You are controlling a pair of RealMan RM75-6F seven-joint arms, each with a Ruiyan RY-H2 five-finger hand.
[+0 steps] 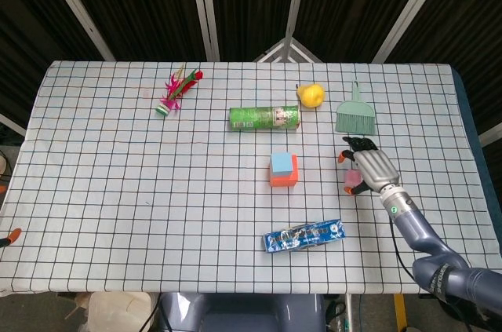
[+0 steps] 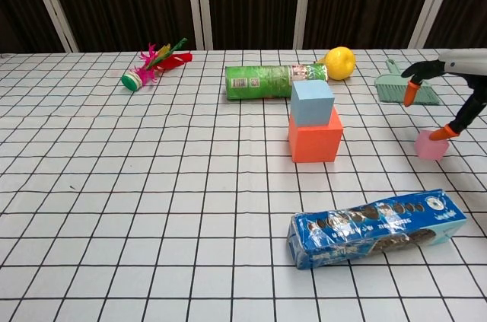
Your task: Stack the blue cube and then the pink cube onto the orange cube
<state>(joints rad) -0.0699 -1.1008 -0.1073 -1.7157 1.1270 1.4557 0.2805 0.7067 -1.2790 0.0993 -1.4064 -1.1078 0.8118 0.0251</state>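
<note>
The small pink cube (image 2: pixel 431 145) sits on the checked worktop (image 1: pixel 118 159), right of the stack and well apart from it. There the light blue cube (image 2: pixel 312 102) rests on the larger orange cube (image 2: pixel 314 139). The right robot hand (image 1: pixel 369 167) hangs over the pink cube, orange-tipped fingers (image 2: pixel 411 93) spread, one tip at its upper edge; it grips nothing. The left robot hand is mostly out of sight. A blue biscuit packet (image 2: pixel 377 227) lies nearer the camera.
</note>
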